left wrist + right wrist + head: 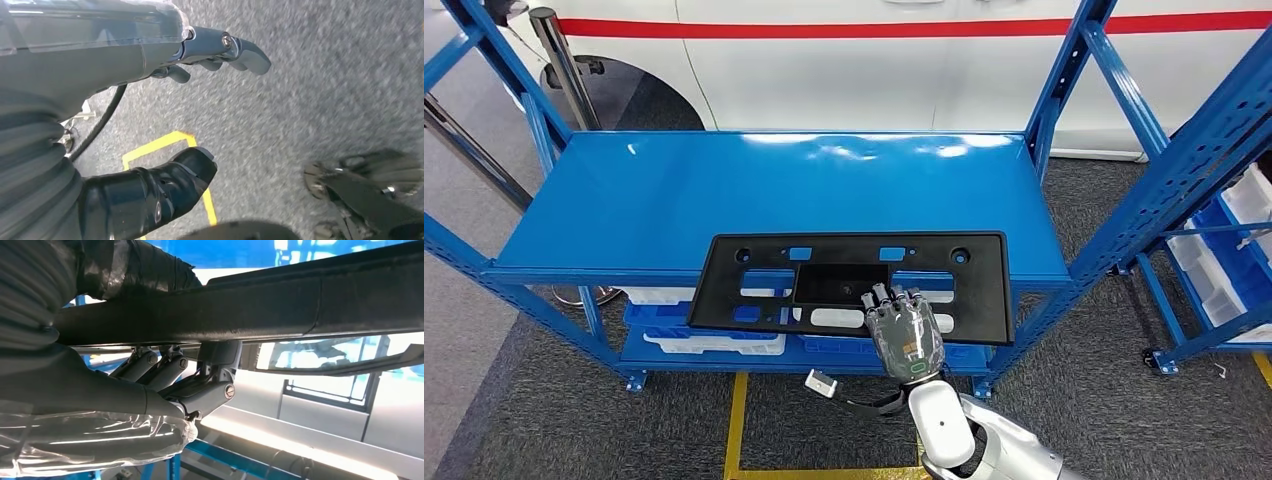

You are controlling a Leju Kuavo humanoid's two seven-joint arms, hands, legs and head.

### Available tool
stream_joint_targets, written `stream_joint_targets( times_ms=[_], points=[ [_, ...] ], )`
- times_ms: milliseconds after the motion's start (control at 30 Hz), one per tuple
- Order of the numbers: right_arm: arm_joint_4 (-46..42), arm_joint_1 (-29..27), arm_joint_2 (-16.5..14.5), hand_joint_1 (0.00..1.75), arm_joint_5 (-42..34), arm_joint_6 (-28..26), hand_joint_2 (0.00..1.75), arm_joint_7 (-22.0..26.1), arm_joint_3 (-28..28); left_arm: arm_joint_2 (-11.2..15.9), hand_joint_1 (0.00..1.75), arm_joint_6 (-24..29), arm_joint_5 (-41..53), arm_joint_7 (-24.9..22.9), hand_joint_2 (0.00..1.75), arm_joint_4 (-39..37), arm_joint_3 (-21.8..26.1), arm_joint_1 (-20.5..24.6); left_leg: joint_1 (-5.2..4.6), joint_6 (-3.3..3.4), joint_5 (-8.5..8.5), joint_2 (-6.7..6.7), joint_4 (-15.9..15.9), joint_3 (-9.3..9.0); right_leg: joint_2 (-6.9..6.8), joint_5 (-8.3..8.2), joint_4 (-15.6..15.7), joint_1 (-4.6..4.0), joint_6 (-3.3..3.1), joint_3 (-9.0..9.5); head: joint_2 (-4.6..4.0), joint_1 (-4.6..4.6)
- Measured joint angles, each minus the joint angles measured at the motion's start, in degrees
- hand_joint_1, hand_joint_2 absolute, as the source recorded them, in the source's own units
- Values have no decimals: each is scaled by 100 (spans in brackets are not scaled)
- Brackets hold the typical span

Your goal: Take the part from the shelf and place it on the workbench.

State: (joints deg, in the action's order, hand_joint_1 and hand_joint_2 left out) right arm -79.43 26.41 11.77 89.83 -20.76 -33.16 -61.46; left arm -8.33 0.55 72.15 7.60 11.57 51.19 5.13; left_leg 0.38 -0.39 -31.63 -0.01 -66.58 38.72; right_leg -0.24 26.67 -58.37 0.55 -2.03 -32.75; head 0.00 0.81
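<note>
A flat black plastic part (844, 285) with several cut-outs is held in the air above the blue shelf's front edge. My right hand (904, 335) grips its near edge a little right of the middle. In the right wrist view the part's black edge (300, 305) runs between the thumb (125, 270) on one side and the fingers (205, 392) on the other. My left hand (90, 60) hangs over grey carpet, fingers and thumb apart, holding nothing.
A white car (874, 60) with a red stripe stands behind the shelf. White trays (714, 340) sit on the lower level. A second blue rack (1214, 150) with white bins stands on the right. Yellow tape (736, 420) marks the carpet in front.
</note>
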Motion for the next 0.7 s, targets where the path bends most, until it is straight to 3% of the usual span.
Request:
stream_joint_targets(
  times_ms=[33, 67, 100, 133, 200, 267, 333, 400, 433, 500, 533, 567, 600, 633, 700],
  points=[
    [-6, -2, 7, 175, 0, -4, 175, 0, -15, -2, 0, 1, 3, -11, 175, -1, 0, 1, 9, -20, -233, -1, -364, 72, -4, -60, -8, -3, -9, -84, 0, -1],
    [-8, -8, 11, 175, 0, -11, 175, -1, -33, -5, 0, 3, 7, -25, 175, -1, 0, 3, 18, -40, -334, -1, -668, 104, -8, -119, -19, -6, -7, -171, 0, -1],
    [-8, -17, 15, 175, 0, -27, 175, -1, -51, -7, 0, 6, 11, -39, 175, 0, 0, 5, 26, -56, -293, 0, -838, 74, -13, -176, -33, -7, 0, -260, 0, -1],
    [-8, -28, 16, 175, 0, -54, 175, -1, -69, -7, 0, 10, 18, -56, 175, 0, 0, 7, 33, -66, -139, 0, -824, -42, -16, -230, -51, -4, 11, -349, 0, -1],
    [-9, -44, 15, 175, 0, -125, 175, -1, -100, -7, 0, 20, 32, -83, 175, 1, -1, 15, 42, -64, 150, -1, -265, -539, -13, -330, -98, 3, 51, -510, 0, -2],
    [-29, -72, 6, 175, 0, -217, 175, -2, -114, -7, 0, 34, 48, -80, 175, 2, -5, 26, 25, -33, 95, -11, 571, -1111, -13, -423, -147, -4, 113, -613, 0, -1],
    [-75, -154, -39, 175, 2, -397, 175, -2, -117, -7, 0, 53, 60, -62, 175, 2, -8, 26, 0, 12, -11, -22, 960, -1307, -21, -531, -139, -12, 176, -644, 0, 2],
    [-123, -301, -126, 175, 9, -723, 175, 14, -102, -14, 0, 77, 48, -85, 175, 0, -8, 14, 26, 89, 86, 0, 992, -1232, -12, -541, -133, -15, 239, -679, 0, 4],
    [-148, -406, -189, 175, 10, -942, 175, 71, -63, -19, 0, 92, 36, -109, 175, -1, -6, 11, 39, 139, 153, 18, 1002, -1183, -2, -387, -226, -15, 264, -720, 0, 6],
    [-208, -729, -386, 175, -98, -1394, 175, 469, 175, -23, 0, 124, 3, -146, 175, -1, 6, -2, 41, 206, 286, 40, 991, -1039, 17, 196, -745, -10, 294, -851, 0, 9],
    [-250, -937, -531, 175, -306, -1575, 175, 926, 382, -22, 0, 135, -17, -145, 175, -1, 14, -15, 35, 223, 340, 43, 968, -949, 17, 476, -1130, -7, 301, -923, 0, 11],
    [-293, -1144, -686, 175, -674, -1681, 175, 1535, 615, -22, 0, 143, -36, -126, 175, -1, 24, -27, 28, 225, 388, 47, 938, -856, 18, 626, -1485, -4, 308, -968, 0, 10],
    [-332, -1324, -837, 175, -1231, -1715, 175, 2251, 839, -22, 0, 146, -55, -92, 175, -1, 35, -35, 21, 222, 431, 53, 900, -760, 18, 640, -1725, 0, 312, -960, 0, 8],
    [-370, -1467, -974, 175, -2000, -1664, 175, 2994, 1027, -22, 0, 143, -68, -46, 175, -1, 48, -39, 17, 217, 469, 60, 856, -661, 18, 532, -1776, 5, 309, -863, 0, 9],
    [-449, -1666, -1197, 175, -3948, -1334, 175, 4185, 1282, -23, 0, 103, -76, 54, 175, -1, 76, -40, 15, 191, 537, 62, 765, -488, 19, 287, -1287, 12, 273, -375, 0, 9]
  ],
)
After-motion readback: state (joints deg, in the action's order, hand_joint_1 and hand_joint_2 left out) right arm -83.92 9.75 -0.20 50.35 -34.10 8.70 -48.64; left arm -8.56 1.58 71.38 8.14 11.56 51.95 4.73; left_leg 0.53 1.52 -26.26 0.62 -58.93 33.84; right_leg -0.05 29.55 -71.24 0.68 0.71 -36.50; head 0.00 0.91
